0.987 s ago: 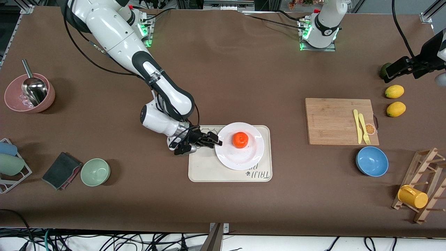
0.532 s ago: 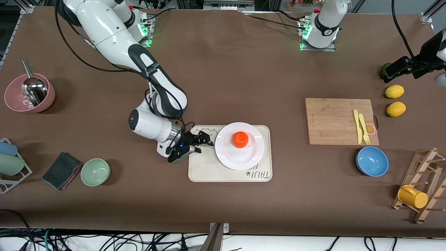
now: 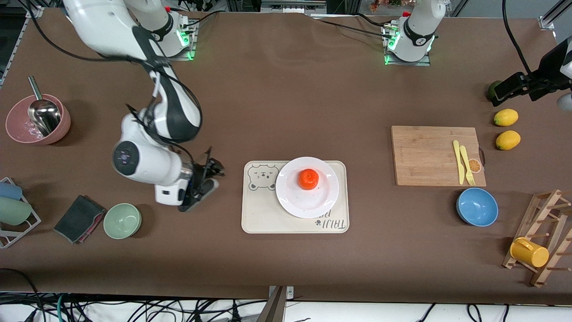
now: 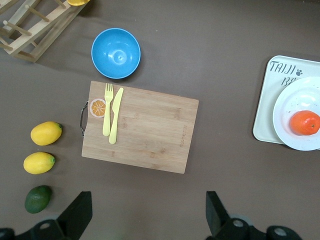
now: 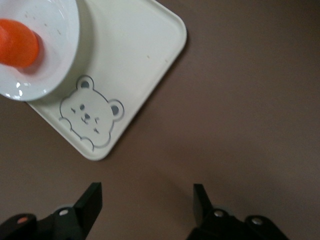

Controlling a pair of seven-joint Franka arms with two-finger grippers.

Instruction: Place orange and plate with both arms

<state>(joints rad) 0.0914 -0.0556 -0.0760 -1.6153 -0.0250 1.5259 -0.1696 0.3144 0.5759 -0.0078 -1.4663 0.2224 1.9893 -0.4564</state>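
The orange (image 3: 308,179) sits in the middle of the white plate (image 3: 290,201), which rests on the cream bear-printed tray (image 3: 268,219). My right gripper (image 3: 210,172) is open and empty over bare table beside the tray, toward the right arm's end. In the right wrist view its jaws (image 5: 147,202) stand wide apart, with the orange (image 5: 17,42), plate (image 5: 55,50) and tray (image 5: 135,60) ahead. My left gripper (image 3: 498,94) waits open and empty, high over the left arm's end of the table. The left wrist view shows its jaws (image 4: 147,215), the orange (image 4: 305,122) and the plate (image 4: 290,107).
A wooden cutting board (image 3: 429,156) with a yellow fork and knife lies toward the left arm's end, with a blue bowl (image 3: 477,206), two lemons (image 3: 506,117), a dark green fruit (image 3: 493,88) and a mug rack (image 3: 543,237). A green bowl (image 3: 122,220), dark cloth (image 3: 79,218) and pink bowl (image 3: 38,120) lie at the right arm's end.
My right gripper has drawn back from the plate's rim, off the tray toward the right arm's end. The plate and orange stayed put. The left arm has not moved.
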